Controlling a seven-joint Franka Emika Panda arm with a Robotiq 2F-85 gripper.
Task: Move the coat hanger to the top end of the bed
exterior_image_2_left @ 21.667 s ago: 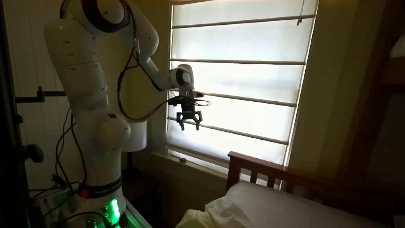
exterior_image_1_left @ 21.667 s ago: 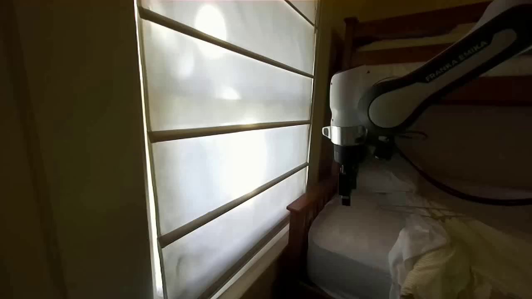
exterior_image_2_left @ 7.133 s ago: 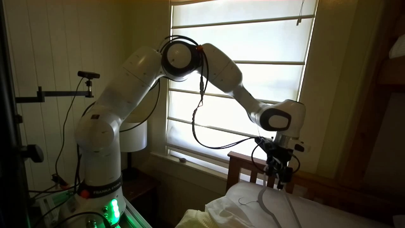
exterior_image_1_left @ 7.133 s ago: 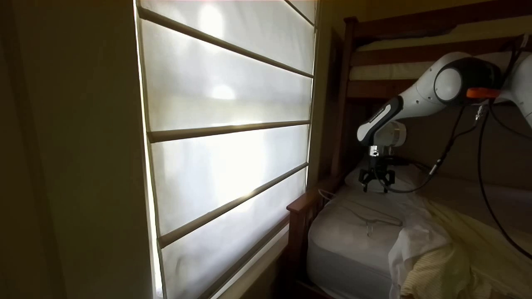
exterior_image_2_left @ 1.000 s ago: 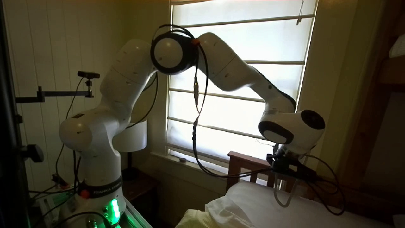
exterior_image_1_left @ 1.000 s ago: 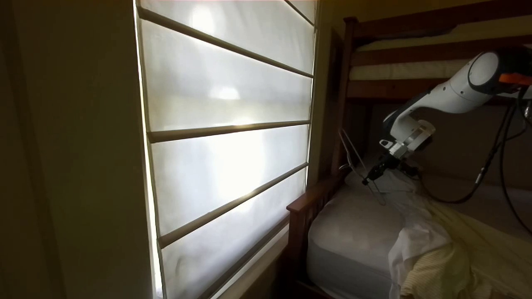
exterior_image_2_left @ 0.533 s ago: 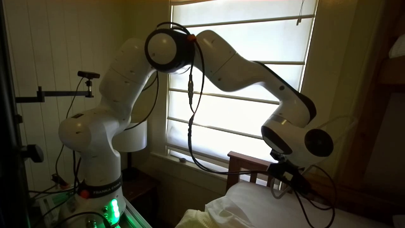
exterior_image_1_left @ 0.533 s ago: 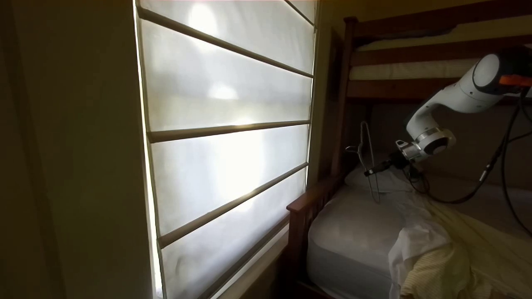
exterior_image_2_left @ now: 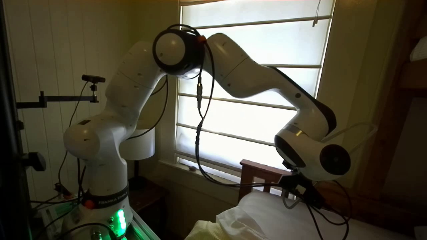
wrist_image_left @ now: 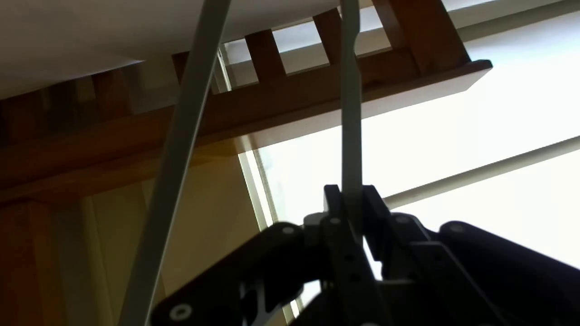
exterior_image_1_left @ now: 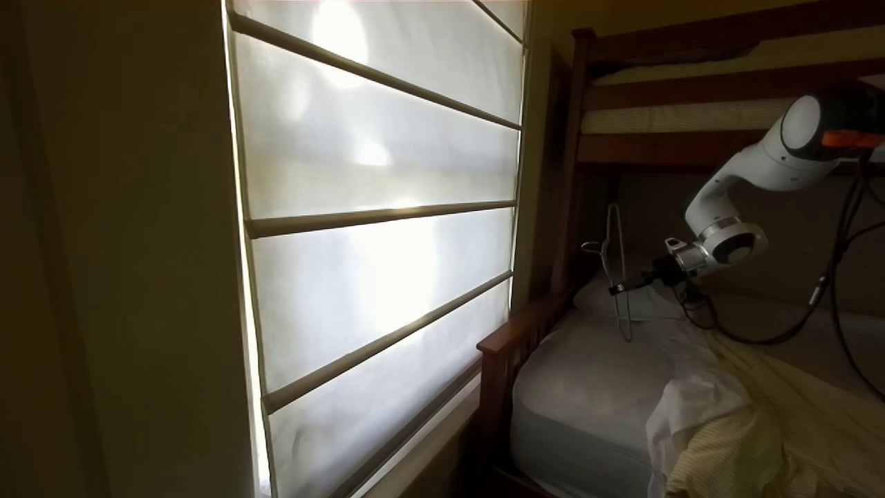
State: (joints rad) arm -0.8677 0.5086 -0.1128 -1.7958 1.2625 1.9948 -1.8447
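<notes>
The coat hanger (wrist_image_left: 351, 136) is a pale, thin loop, and my gripper (wrist_image_left: 352, 195) is shut on one of its long bars in the wrist view. Its second bar crosses the left of that view, apart from the fingers. In an exterior view the hanger (exterior_image_1_left: 623, 256) stands nearly upright over the bed, hook pointing toward the window side. Its lower end hangs low by the mattress (exterior_image_1_left: 588, 394); whether it touches cannot be told. In an exterior view the arm hides the hanger's middle, leaving one end of the hanger (exterior_image_2_left: 363, 124) showing at the upper right.
A wooden slatted rail (exterior_image_1_left: 522, 328) closes one end of the bed beside the window blind (exterior_image_1_left: 387, 277). The upper bunk (exterior_image_1_left: 691, 145) runs above. Rumpled sheets (exterior_image_1_left: 733, 422) lie on the mattress. A lamp (exterior_image_2_left: 141, 143) stands behind the arm's base.
Seven seconds ago the hanger lay on the bed end below the open gripper; now it is held and raised. Over the last second the gripper has tilted and the hanger has swung more upright.
</notes>
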